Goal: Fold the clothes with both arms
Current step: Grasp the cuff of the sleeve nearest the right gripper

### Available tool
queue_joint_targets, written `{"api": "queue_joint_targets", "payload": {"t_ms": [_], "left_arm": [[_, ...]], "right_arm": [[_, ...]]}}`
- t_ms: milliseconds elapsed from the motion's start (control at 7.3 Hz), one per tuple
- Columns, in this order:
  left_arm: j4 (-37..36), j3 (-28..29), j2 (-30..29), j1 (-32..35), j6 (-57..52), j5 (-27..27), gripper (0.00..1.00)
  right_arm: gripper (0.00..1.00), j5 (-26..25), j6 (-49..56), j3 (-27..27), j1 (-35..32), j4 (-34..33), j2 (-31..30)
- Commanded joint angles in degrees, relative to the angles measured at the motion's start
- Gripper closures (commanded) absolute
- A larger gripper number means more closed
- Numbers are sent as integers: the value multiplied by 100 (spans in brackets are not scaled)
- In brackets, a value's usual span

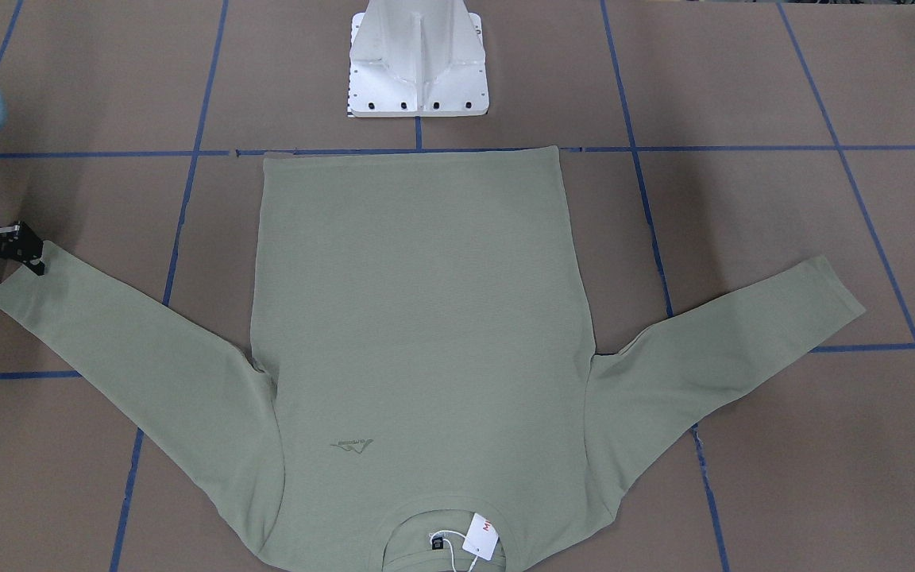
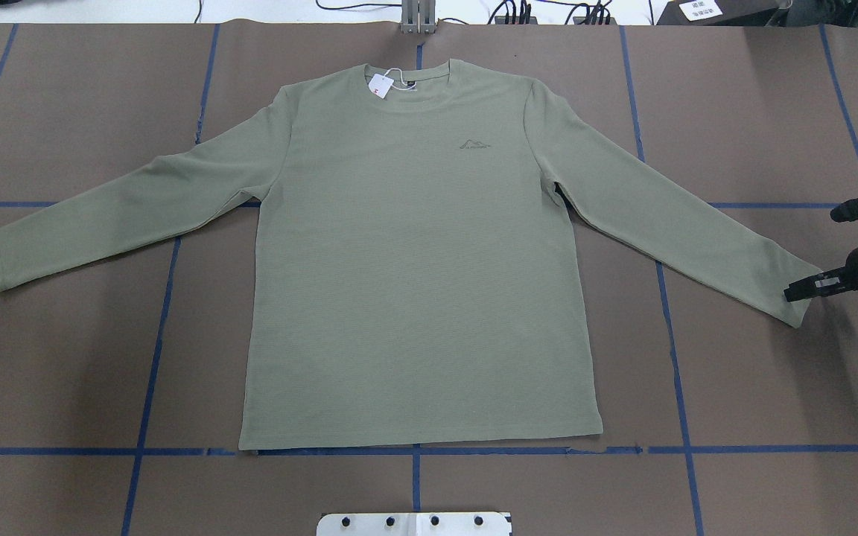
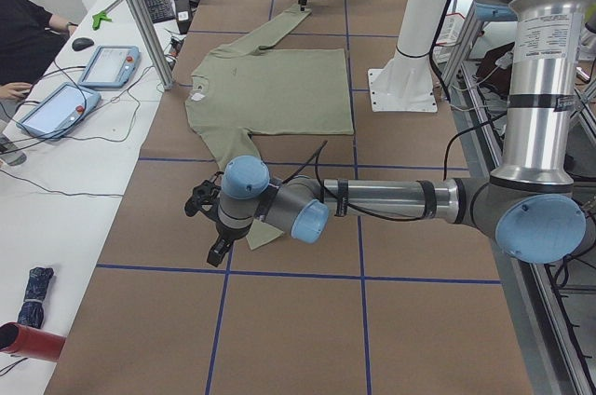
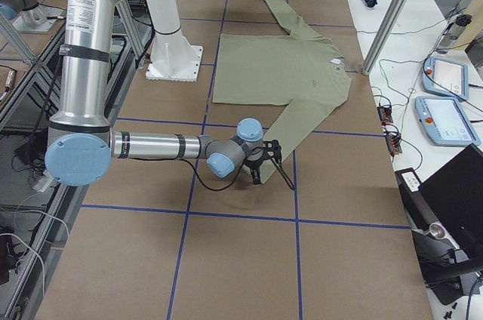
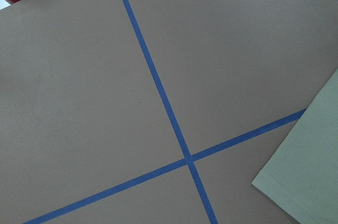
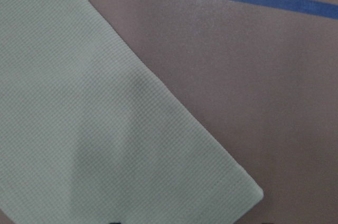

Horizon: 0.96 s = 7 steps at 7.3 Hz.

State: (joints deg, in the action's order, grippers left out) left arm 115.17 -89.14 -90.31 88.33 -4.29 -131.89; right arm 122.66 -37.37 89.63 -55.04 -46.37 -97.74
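Front-facing view: the right hand (image 1: pixel 11 272), fingers spread, is sitting at one cuff of the sage-green long-sleeved shirt (image 1: pixel 418 318), which is lying flat on the tabletop (image 1: pixel 743 492). Left-side view: the left hand (image 3: pixel 216 253) is hanging just beside the other cuff; I cannot tell whether it is spread.

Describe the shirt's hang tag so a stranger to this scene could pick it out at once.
A sage-green long-sleeved shirt lies flat on the brown table. At its round neck, the end away from the robot, sits the hang tag: a small white card with red lettering, the only white thing on the shirt, unlike the dark chest logo.
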Motion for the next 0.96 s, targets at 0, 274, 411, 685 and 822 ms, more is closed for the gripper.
{"api": "queue_joint_targets", "payload": {"t_ms": [0, 274, 411, 685, 822], "left_arm": [[-4, 20, -13, 0, 7, 5, 0], [-4, 37, -22, 0, 8, 5, 0], [-4, 55, -31, 0, 8, -4, 0], [-4, 64, -31, 0, 8, -4, 0], [-4, 64, -31, 0, 16, -4, 0]], "right_arm": [[86, 65, 45, -7, 2, -13, -8], [100, 327, 45, 54, -7, -13, 9], [100, 521, 45, 72, -137, -13, 1], [100, 898, 37, 394, -567, 5, 27], [100, 1301, 2, 423, -795, -39, 323]]}}
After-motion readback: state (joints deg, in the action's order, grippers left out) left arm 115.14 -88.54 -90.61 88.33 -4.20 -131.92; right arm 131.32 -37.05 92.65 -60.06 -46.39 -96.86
